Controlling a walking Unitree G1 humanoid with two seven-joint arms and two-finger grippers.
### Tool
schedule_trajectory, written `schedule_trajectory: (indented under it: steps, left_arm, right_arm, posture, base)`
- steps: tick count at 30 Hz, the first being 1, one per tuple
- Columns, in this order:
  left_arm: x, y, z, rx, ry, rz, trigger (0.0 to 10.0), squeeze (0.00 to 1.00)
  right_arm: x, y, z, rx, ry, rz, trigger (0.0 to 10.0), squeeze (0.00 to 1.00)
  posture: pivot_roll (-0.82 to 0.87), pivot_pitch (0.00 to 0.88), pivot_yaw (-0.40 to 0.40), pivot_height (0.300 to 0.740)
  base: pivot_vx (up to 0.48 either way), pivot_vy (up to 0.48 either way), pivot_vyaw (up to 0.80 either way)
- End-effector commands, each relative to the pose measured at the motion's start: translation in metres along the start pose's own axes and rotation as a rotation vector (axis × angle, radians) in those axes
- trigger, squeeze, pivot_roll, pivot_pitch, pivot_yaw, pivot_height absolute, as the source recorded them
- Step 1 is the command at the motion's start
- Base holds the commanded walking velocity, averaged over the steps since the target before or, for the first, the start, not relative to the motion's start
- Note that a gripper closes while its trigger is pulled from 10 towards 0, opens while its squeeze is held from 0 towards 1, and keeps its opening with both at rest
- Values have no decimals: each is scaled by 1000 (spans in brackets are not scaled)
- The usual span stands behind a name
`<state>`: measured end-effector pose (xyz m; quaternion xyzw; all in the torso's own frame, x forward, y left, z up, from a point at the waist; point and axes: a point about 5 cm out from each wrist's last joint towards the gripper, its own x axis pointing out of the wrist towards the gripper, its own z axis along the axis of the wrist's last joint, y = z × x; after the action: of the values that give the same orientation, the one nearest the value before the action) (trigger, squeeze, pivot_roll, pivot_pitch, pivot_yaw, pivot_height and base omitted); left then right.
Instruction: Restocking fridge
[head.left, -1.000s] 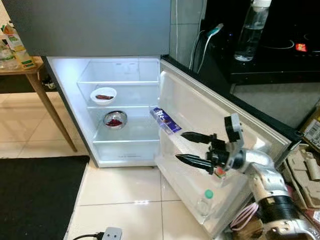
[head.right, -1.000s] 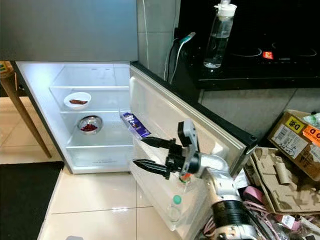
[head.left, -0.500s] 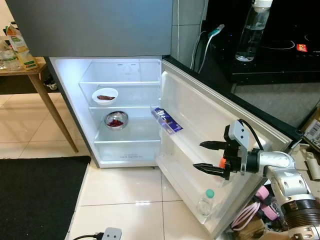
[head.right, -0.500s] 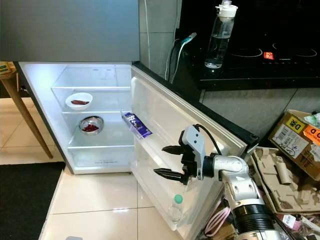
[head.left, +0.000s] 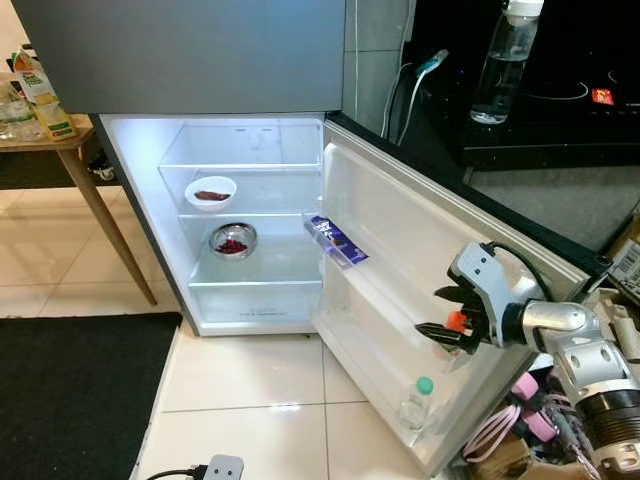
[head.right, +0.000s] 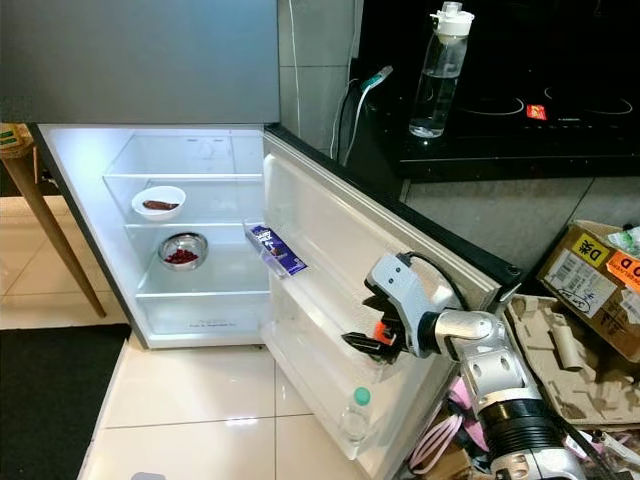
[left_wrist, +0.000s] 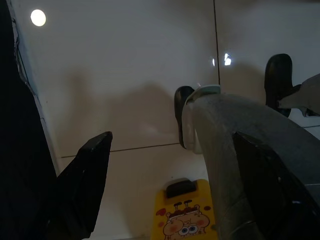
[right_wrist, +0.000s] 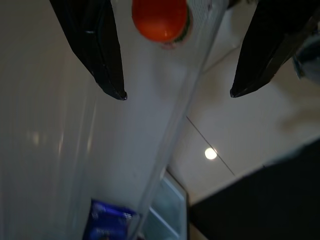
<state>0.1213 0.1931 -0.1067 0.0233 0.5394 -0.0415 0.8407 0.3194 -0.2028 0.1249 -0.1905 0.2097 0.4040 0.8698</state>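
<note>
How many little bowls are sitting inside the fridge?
2. A white bowl sits on the upper glass shelf and a metal bowl on the shelf below it, both holding something red. More could be hidden out of sight.

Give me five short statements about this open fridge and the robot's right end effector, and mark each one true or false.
1. The white fridge door stands open. True.
2. The white ceramic bowl sits on a shelf below the shiny steel bowl. False: the white bowl is on the shelf above the steel one.
3. The right end effector is at the door's shelf with its fingers apart. True.
4. The clear bottle with a green cap lies on the dark stove top. False: it stands in the lowest door shelf.
5. The blue snack packet rests in the upper door shelf. True.
</note>
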Motion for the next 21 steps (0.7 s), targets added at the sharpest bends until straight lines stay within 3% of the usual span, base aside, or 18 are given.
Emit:
schedule_trajectory:
  steps: [1, 21]
  left_arm:
    - [-1, -1, -10, -6, 39, -3, 10000, 0]
    - [-2, 0, -14, -12, 50, 0, 10000, 0]
  right_arm:
    - [1, 0, -4, 11, 35, -3, 10000, 0]
    - [-17, -10, 4, -163, 201, -65, 10000, 0]
  posture:
    - [-115, 0, -18, 740]
    - [-113, 0, -15, 740]
  base:
    - [0, 0, 0]
    - [0, 0, 0]
